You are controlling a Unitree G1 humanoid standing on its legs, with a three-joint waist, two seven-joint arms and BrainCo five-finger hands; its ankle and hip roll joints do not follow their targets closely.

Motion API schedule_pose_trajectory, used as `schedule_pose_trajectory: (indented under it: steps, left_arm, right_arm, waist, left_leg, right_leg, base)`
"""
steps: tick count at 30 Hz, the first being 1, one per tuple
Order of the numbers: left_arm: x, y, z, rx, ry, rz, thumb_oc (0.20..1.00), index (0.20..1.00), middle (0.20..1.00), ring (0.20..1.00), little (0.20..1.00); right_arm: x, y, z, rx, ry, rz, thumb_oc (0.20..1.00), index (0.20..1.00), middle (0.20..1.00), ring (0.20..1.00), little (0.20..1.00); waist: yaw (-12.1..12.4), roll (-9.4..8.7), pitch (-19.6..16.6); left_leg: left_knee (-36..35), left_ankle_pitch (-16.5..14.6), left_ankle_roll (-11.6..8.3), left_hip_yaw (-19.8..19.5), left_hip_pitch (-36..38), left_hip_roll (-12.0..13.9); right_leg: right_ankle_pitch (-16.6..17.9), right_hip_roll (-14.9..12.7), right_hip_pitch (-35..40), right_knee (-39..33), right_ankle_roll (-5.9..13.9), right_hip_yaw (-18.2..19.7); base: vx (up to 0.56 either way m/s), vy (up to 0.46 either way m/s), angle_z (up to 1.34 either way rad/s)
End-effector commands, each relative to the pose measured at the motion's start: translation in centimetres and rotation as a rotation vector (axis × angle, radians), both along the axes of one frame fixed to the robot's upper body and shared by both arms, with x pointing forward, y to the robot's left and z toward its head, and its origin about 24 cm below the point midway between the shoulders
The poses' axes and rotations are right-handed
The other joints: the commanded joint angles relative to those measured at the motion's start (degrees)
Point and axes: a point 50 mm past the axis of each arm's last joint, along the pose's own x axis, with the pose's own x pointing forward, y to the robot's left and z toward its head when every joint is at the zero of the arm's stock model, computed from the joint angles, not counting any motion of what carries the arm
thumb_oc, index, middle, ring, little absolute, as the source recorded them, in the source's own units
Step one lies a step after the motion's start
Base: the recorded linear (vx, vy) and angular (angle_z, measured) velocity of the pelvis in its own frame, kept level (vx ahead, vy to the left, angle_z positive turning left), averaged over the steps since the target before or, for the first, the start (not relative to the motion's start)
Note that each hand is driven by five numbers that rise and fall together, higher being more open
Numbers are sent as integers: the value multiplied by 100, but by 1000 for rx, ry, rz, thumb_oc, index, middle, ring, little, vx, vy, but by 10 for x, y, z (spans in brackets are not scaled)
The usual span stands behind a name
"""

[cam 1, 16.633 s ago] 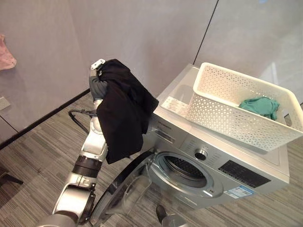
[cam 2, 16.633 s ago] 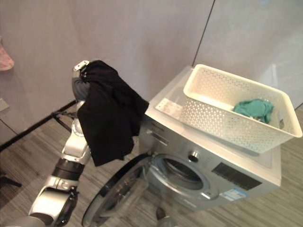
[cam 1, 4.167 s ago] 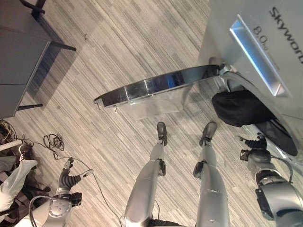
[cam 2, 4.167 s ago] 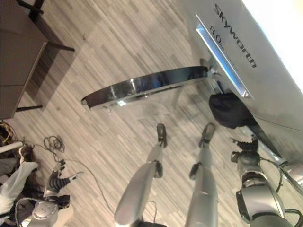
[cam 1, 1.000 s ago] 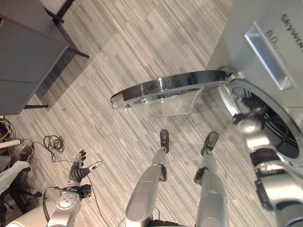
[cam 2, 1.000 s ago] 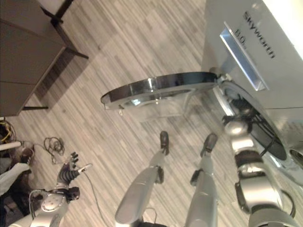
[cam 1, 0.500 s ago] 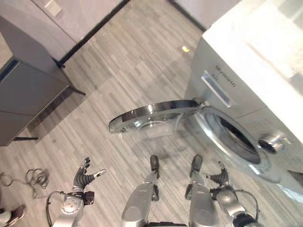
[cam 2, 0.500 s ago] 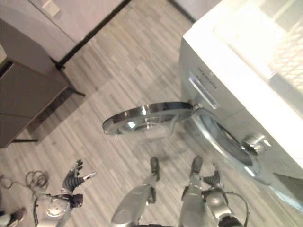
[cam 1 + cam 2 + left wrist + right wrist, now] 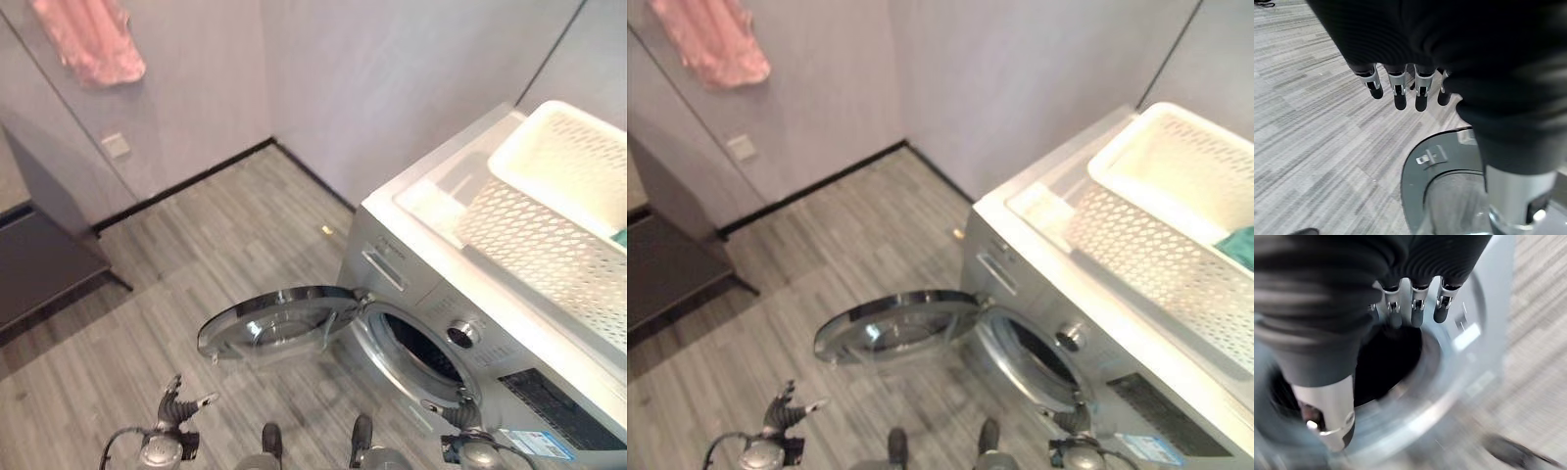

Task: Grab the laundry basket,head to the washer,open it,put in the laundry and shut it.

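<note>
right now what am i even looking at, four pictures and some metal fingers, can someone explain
It's a two-armed humanoid robot doing laundry. Two pictures come from cameras in its head, looking down; the other two come from a camera on each wrist, so the dark ribbed cover and silver fingers up close are the robot's own.

From the head you see a washer with its round door swung open. A white basket sits on top of the washer, with a bit of green cloth inside. A pink cloth hangs on the wall.

The left hand shows low over the floor, fingers straight, holding nothing. The right hand is low in front of the washer's opening, also open and empty.
</note>
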Motion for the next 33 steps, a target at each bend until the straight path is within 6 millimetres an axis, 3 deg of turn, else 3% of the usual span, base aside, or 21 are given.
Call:
schedule_pose_trajectory:
  steps: [1, 2, 10, 12, 15, 17, 19, 20, 21, 22, 23, 24, 25, 26, 27, 28, 29, 33]
  left_arm:
    - [-1, 5, -3, 38, 41, 3, 1000, 1000, 1000, 1000, 1000]
    - [-12, 5, -8, 44, 92, 7, 1000, 1000, 1000, 1000, 1000]
    - [-10, 1, -10, 33, 91, 16, 1000, 1000, 1000, 1000, 1000]
    - [-7, -1, -11, 28, 94, 24, 1000, 1000, 1000, 1000, 1000]
    - [-7, -4, -12, 19, 99, 17, 1000, 1000, 1000, 1000, 1000]
    - [-9, -9, -14, 18, 108, -6, 1000, 1000, 1000, 1000, 1000]
    - [-9, -9, -14, 18, 108, -6, 1000, 1000, 1000, 1000, 1000]
    - [-6, -14, -13, 2, 84, -12, 1000, 1000, 1000, 1000, 1000]
    - [-5, -14, -13, 2, 84, -12, 1000, 1000, 1000, 1000, 1000]
    - [-6, -15, -13, 2, 87, -12, 1000, 1000, 1000, 1000, 1000]
    - [-3, -18, -13, 12, 85, -38, 1000, 1000, 1000, 1000, 1000]
    - [-2, -19, -14, 11, 84, -39, 1000, 1000, 1000, 1000, 1000]
    - [0, -20, -13, 15, 80, -58, 1000, 1000, 1000, 1000, 1000]
    - [9, -20, -10, 26, 62, -94, 1000, 1000, 1000, 1000, 1000]
    - [10, -21, -9, 26, 60, -94, 1000, 1000, 1000, 1000, 1000]
    - [16, -20, -8, 39, 56, -122, 1000, 1000, 1000, 1000, 1000]
    - [18, -21, -8, 38, 54, -123, 1000, 1000, 1000, 1000, 1000]
    - [19, -14, -8, 56, 74, -115, 1000, 1000, 1000, 1000, 1000]
  right_arm:
    - [18, -41, 37, -148, -145, -40, 1000, 1000, 1000, 1000, 1000]
    - [16, -56, 55, -230, -196, -69, 1000, 1000, 1000, 1000, 1000]
    - [-8, -79, 80, -343, -322, -326, 1000, 1000, 1000, 1000, 1000]
    - [-20, -80, 77, -305, -367, -490, 1000, 1000, 1000, 1000, 1000]
    - [-30, -87, 82, -354, -387, -581, 1000, 1000, 1000, 1000, 1000]
    - [-37, -99, 108, -540, -431, -603, 1000, 1000, 1000, 1000, 1000]
    - [-37, -99, 108, -540, -431, -603, 1000, 1000, 1000, 1000, 1000]
    - [-22, -104, 150, -717, -567, -549, 1000, 1000, 1000, 1000, 1000]
    - [-22, -104, 150, -718, -567, -548, 1000, 1000, 1000, 1000, 1000]
    - [-14, -104, 171, -802, -632, -511, 1000, 1000, 1000, 1000, 1000]
    - [-3, -104, 211, -954, -769, -468, 1000, 1000, 1000, 1000, 1000]
    - [-3, -104, 212, -957, -769, -468, 1000, 1000, 1000, 1000, 1000]
    - [0, -105, 228, -1019, -816, -462, 1000, 1000, 1000, 1000, 1000]
    - [9, -102, 265, -1126, -949, -453, 1000, 1000, 1000, 1000, 1000]
    - [9, -102, 266, -1127, -950, -454, 1000, 1000, 1000, 1000, 1000]
    - [17, -96, 299, -1187, -1088, -428, 1000, 1000, 1000, 1000, 1000]
    - [17, -96, 300, -1188, -1089, -430, 1000, 1000, 1000, 1000, 1000]
    - [25, -79, 357, -1238, -1317, -259, 1000, 1000, 1000, 1000, 1000]
  waist:
    - [-19, 129, 80]
    - [-93, 121, -2]
    - [-320, 156, -21]
    - [-531, 219, 46]
    - [-636, 295, 29]
    - [-796, 393, -61]
    - [-779, 383, -75]
    - [-849, 430, -65]
    - [-825, 419, -72]
    - [-844, 434, -78]
    - [-826, 439, -114]
    - [-821, 453, -105]
    - [-792, 432, -113]
    - [-698, 414, -123]
    - [-688, 401, -115]
    - [-580, 315, -112]
    - [-576, 319, -106]
    - [-393, 73, -217]
  left_leg:
    - [628, -781, 48, 286, 411, 257]
    - [519, -869, 122, 407, 613, 155]
    - [252, -902, 414, 421, 852, -186]
    - [216, -898, 494, 357, 893, -217]
    - [190, -864, 532, 392, 884, -230]
    - [113, -905, 596, 416, 955, -278]
    - [109, -875, 592, 436, 932, -288]
    - [110, -942, 674, 439, 1019, -292]
    - [112, -911, 668, 468, 996, -301]
    - [115, -968, 692, 466, 1042, -299]
    - [147, -1050, 705, 511, 1097, -307]
    - [154, -1062, 706, 513, 1101, -302]
    - [178, -1055, 694, 521, 1082, -297]
    - [254, -1140, 673, 456, 1070, -243]
    - [273, -1109, 664, 471, 1037, -254]
    - [380, -1189, 633, 391, 1019, -206]
    - [395, -1195, 635, 390, 1007, -211]
    - [474, -1319, 505, 198, 1059, -122]
  right_leg:
    - [61, -372, -318, 606, 528, 194]
    - [255, -430, -301, 627, 652, 329]
    - [595, -582, -534, 1098, 755, 730]
    - [741, -459, -742, 1456, 736, 1132]
    - [787, -356, -934, 1653, 719, 1352]
    - [745, -282, -983, 1769, 727, 1489]
    - [780, -285, -1009, 1752, 718, 1507]
    - [831, -187, -1124, 2022, 726, 1663]
    - [871, -185, -1155, 2009, 715, 1691]
    - [809, -154, -1161, 2053, 722, 1703]
    - [721, -135, -1170, 1949, 740, 1727]
    - [716, -131, -1162, 1948, 742, 1726]
    - [708, -139, -1172, 1823, 742, 1740]
    - [550, -203, -1173, 1387, 780, 1777]
    - [615, -211, -1176, 1331, 767, 1787]
    - [535, -335, -1233, 916, 765, 1864]
    - [551, -343, -1220, 879, 768, 1862]
    - [444, -426, -952, 342, 838, 1848]
  base:
    - [27, 288, -59]
    - [3, 163, -46]
    - [-48, 183, -30]
    - [-75, 145, -5]
    - [-52, 116, -6]
    - [10, 119, -11]
    - [16, 43, -17]
    - [18, 39, -20]
    - [46, 53, -23]
    - [52, 5, -28]
    - [72, 13, -38]
    - [39, -25, -41]
    - [46, -69, -23]
    - [22, -80, -7]
    - [76, -143, 5]
    - [27, -93, -2]
    - [72, -120, -12]
    - [139, -159, 26]
